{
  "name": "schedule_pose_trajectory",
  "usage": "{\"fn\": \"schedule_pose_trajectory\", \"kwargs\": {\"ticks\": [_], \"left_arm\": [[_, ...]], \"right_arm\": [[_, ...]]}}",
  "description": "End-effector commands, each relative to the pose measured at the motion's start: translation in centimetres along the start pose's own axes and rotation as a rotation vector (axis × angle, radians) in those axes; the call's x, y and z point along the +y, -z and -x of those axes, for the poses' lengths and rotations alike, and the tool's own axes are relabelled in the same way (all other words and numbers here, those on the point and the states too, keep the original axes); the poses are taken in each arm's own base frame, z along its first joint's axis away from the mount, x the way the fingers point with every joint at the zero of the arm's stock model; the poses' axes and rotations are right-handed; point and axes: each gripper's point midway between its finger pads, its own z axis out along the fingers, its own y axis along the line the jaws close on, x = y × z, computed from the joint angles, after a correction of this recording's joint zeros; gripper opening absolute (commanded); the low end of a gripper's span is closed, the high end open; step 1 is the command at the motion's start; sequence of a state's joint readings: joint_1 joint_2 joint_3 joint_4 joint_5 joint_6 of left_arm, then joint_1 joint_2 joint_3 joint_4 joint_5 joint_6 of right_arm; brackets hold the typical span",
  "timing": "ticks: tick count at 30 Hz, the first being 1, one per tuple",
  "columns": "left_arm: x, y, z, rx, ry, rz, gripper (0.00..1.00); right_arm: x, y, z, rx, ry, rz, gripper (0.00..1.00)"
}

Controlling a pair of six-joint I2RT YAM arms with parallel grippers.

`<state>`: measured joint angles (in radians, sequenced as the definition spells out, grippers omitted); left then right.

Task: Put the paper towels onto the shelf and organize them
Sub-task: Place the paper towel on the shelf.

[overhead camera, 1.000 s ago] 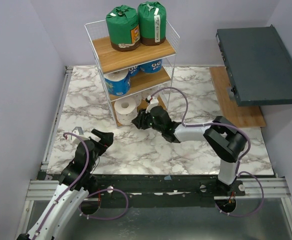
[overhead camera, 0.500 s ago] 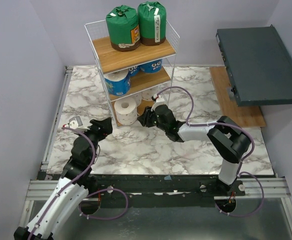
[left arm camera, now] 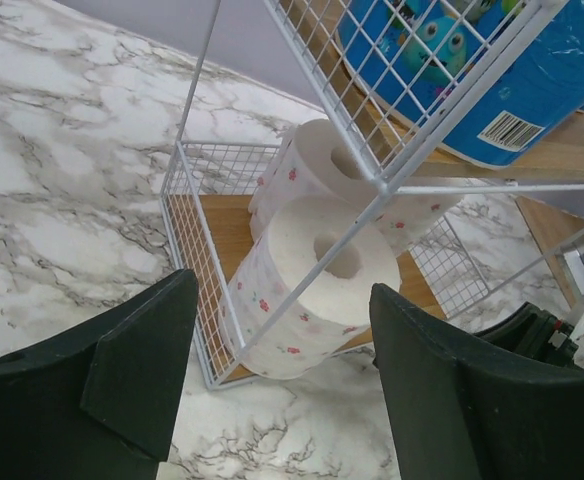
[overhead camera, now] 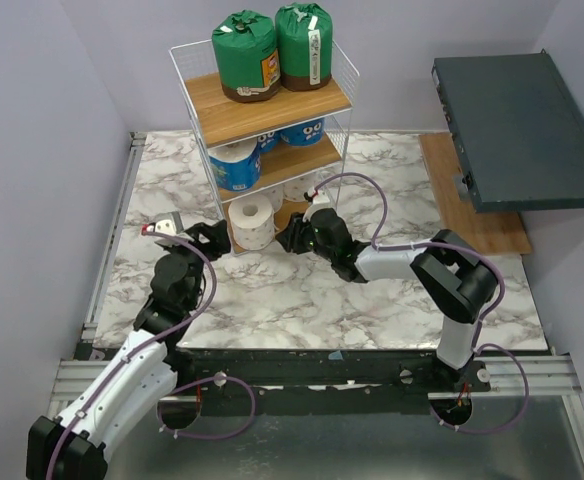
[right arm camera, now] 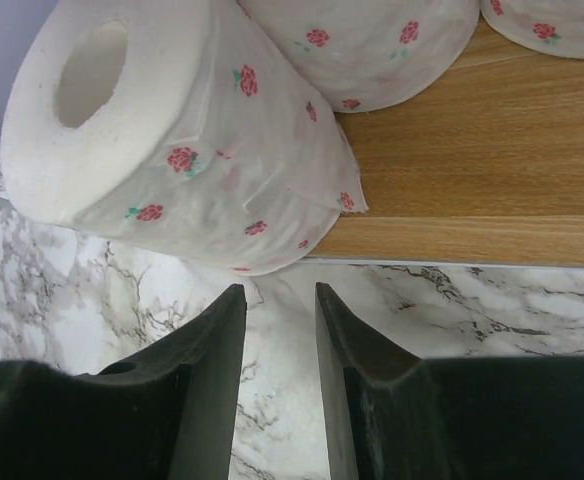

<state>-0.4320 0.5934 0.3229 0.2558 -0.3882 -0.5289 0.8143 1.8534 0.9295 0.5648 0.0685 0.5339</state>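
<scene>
Left gripper [left arm camera: 282, 405] sits just outside the left side of the shelf [overhead camera: 272, 105], at the bottom tier. Its jaws are spread wide with nothing between them. Right gripper [right arm camera: 277, 370] is low on the marble table [overhead camera: 372, 300] at the front of that tier, jaws a narrow slit apart and also empty.

Straight ahead of both is the front white roll [right arm camera: 162, 130]. It is upright, with its core hole facing up, and it rests on the front edge of the bottom board with its lower rim overhanging the marble. More white rolls [left arm camera: 317, 165] sit behind it, touching it. The blue-printed rolls [overhead camera: 237, 165] are on the middle board and the two green-wrapped rolls [overhead camera: 277, 50] stand upright on top. The job looks nearly done, with only the front roll left to seat.

Risks: 
- The left fingers are beside the wire mesh, so reaching in could snag the wire and drag or tip the light rack, toppling the green rolls. 
- A side nudge could knock the overhanging roll off the board onto the table. 
- The right jaws look too narrow to grip, so a push may wedge the roll against those behind it.

Writing: the white rolls show only small red flower prints. The blue wrap has cartoon faces and a barcode [left arm camera: 517, 130], digits unreadable. The green wraps have an orange-white label, too small to read.
</scene>
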Motion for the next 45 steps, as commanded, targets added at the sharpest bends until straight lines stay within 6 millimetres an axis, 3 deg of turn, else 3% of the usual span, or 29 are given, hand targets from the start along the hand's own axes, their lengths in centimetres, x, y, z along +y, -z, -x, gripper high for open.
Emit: {"fn": "schedule_pose_trajectory", "kwargs": {"ticks": [1,7,14,29,45], "left_arm": [[-2.2,-1.0,3.2,-0.089,-0.106,-0.079,0.68],[-3.6,-2.2,2.4,-0.041,-0.118,-0.125,0.56],[-3.3,-2.9,1.5,-0.022,-0.113,-0.105,0.45],[-4.1,-3.3,0.9,0.005,-0.099,-0.138,0.00],[-4.7,-3.1,-0.1,0.042,-0.076,-0.177,0.00]], "right_arm": [[0.8,-0.6,0.4,-0.019,-0.021,0.046,0.38],[0.3,-0.7,0.2,-0.021,-0.025,0.025,0.38],[-0.5,-1.2,-0.9,0.008,-0.002,0.008,0.37],[1.0,-3.6,-1.7,0.042,-0.005,0.091,0.35],[2.4,-6.1,-2.2,0.066,-0.050,0.142,0.34]]}}
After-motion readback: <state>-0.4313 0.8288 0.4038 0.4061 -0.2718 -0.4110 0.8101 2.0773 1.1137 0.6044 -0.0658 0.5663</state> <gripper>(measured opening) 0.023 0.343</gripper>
